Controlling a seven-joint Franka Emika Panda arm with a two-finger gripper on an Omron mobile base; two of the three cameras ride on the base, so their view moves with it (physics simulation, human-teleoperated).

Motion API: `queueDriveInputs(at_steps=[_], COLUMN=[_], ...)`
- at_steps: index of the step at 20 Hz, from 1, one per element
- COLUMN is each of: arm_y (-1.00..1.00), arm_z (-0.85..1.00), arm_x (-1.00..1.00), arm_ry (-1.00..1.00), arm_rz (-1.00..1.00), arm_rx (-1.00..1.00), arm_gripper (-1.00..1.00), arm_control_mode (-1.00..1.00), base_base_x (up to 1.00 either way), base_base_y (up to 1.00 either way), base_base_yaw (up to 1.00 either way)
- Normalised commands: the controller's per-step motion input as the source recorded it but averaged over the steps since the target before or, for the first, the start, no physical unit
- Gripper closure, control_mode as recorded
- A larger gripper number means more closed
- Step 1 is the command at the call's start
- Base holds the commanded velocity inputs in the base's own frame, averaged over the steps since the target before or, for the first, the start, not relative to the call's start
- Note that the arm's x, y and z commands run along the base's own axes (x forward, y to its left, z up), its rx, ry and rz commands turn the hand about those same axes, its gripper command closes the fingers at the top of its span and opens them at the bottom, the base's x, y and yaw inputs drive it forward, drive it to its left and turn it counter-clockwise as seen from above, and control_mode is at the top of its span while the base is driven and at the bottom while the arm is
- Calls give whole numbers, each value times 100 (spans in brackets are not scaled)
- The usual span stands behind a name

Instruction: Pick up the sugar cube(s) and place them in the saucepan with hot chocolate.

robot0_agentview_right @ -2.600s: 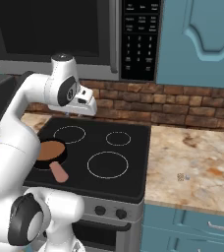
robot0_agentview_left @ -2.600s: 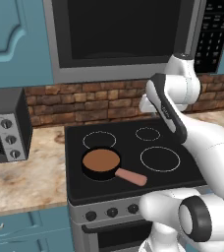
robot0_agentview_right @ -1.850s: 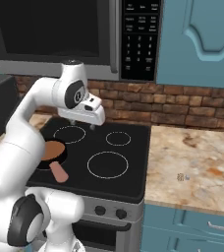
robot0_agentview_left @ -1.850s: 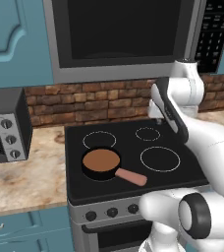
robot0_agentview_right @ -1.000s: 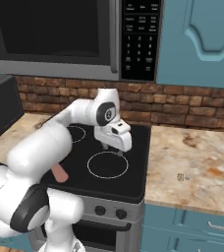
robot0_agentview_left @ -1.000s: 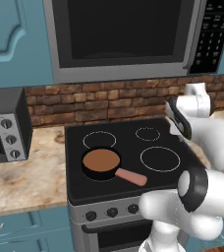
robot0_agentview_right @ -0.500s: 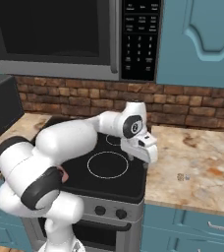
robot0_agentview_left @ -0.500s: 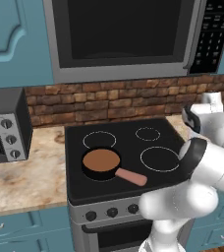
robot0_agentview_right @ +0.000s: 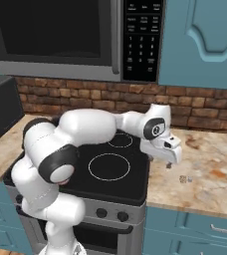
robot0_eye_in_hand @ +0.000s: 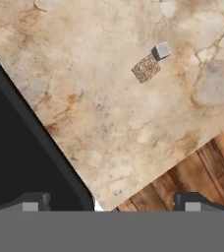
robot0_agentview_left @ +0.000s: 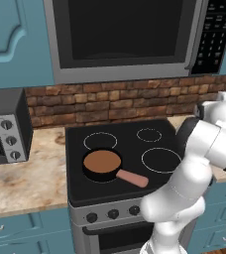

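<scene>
Hand (robot0_agentview_right: 171, 160) hangs over the marble tabletop (robot0_agentview_right: 210, 172) just right of the stove (robot0_agentview_right: 110, 172), its two fingertips (robot0_eye_in_hand: 30, 203) spread wide apart with nothing between them. In the hand view, a small pale sugar cube (robot0_eye_in_hand: 162, 49) lies on the tabletop touching a speckled brown cube (robot0_eye_in_hand: 146, 68), both well ahead of the fingertips and apart from the stove's edge. From the right base view the cubes (robot0_agentview_right: 183, 179) sit just beside the hand, toward the front. On the stove's front left burner rests the saucepan (robot0_agentview_left: 102, 164) holding brown liquid, pink handle (robot0_agentview_left: 132, 177) pointing toward the front right, well apart from the hand.
</scene>
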Motion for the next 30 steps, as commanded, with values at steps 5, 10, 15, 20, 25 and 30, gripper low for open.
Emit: queueDriveInputs(at_steps=[5,10,15,20,25,30], arm_y=[-71,-36,-10,-14,-18,0], arm_z=[-19,-39,-36,-20,-44,-49], arm_x=[9,12,19,17,24,28], arm_ry=[0,0,2,0,0,0], arm_rz=[6,0,0,0,0,0], arm_rx=[11,3,0,0,0,0], arm_gripper=[-100,-100,-100,-100,-100,-100], arm_control_mode=[-100,-100,-100,-100,-100,-100], base_base_x=[0,0,0,0,0,0], base_base_y=[0,0,0,0,0,0], base_base_yaw=[0,0,0,0,0,0])
